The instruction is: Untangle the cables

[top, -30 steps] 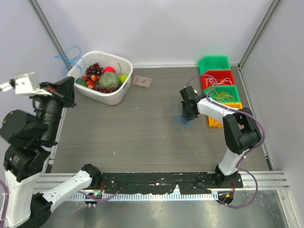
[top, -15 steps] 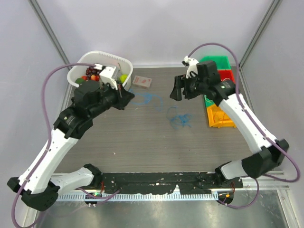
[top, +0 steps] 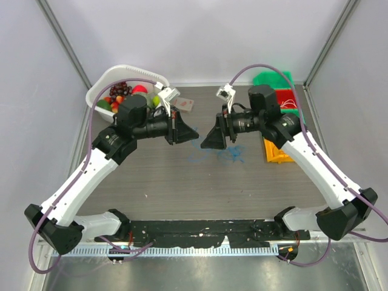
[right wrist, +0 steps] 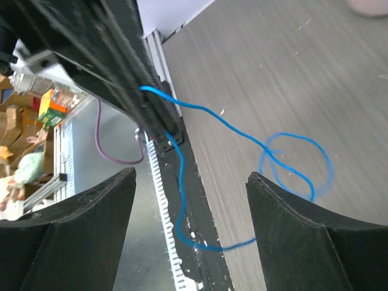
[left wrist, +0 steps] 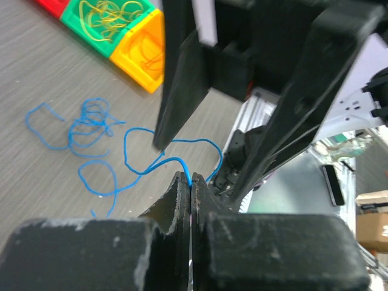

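While the grey table bears bins of cables, the basket holds fruit. Left gripper pinches blue cable; right gripper gapes, empty.

From high behind the arms, we are looking down on the whole table. From the left wrist, we are peeking very close past the left gripper toward the colored bins. From the right wrist, we are facing back at that gripper. All three views are sharing the blue cord and table.

basket rear left, bins right, cable centre
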You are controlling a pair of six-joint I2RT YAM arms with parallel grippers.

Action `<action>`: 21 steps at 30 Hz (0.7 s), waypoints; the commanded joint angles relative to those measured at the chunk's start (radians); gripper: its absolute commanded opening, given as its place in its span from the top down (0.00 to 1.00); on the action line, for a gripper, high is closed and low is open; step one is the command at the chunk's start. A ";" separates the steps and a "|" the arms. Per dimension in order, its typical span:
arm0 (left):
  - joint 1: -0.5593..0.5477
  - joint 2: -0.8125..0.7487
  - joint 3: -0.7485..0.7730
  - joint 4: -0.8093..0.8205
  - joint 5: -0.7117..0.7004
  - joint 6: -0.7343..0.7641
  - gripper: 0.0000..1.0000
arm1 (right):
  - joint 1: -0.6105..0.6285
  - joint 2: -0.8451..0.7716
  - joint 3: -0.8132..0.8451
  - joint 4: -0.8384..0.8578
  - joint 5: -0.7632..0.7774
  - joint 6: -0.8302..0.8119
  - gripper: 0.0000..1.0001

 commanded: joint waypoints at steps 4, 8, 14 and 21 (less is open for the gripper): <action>0.004 0.023 0.033 0.144 0.130 -0.083 1.00 | 0.037 -0.002 -0.075 0.099 -0.006 -0.003 0.21; 0.005 0.039 0.034 0.181 0.134 -0.130 1.00 | 0.047 -0.022 -0.104 0.131 0.068 0.009 0.26; 0.004 0.052 0.037 0.219 0.137 -0.164 1.00 | 0.062 -0.039 -0.175 0.258 0.091 0.106 0.63; 0.004 0.046 0.062 0.173 -0.016 -0.144 0.94 | 0.064 -0.045 -0.205 0.314 0.143 0.139 0.99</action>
